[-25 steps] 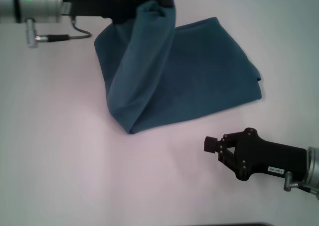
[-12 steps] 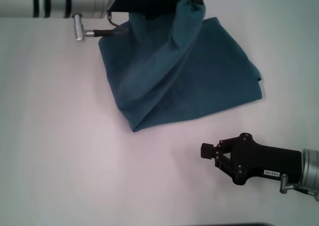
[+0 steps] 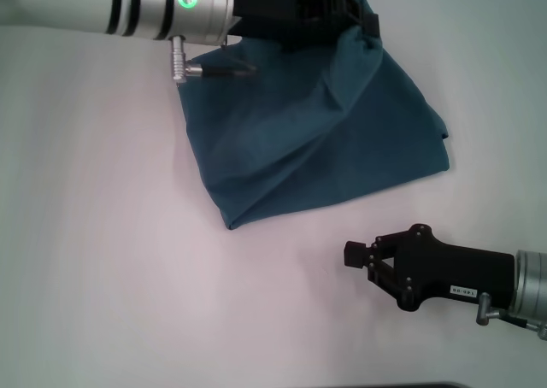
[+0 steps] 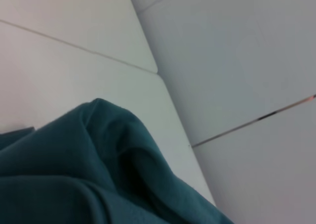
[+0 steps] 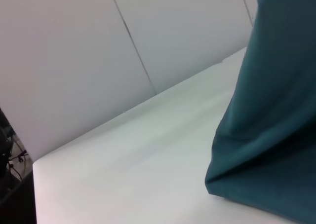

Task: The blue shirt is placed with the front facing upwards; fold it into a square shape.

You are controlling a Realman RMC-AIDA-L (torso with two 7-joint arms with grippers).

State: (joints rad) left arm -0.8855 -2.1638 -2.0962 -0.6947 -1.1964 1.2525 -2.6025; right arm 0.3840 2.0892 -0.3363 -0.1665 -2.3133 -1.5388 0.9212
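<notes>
Teal cotton of the blue shirt [image 3: 316,140], part-folded on the far table [image 3: 111,268], is pinched by the closed left gripper [image 3: 363,20]; lay that lifted edge flush over the layer beneath, right gripper [image 3: 359,255] parked shut nearby.

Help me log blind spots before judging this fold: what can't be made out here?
- Left claw: head view, its tips are buried in the blue shirt; left wrist view shows only cloth, table and wall.
- Shirt's print and collar: folded out of sight in every view.
- Right claw: head view, no blind spot, tips plainly shut.
</notes>
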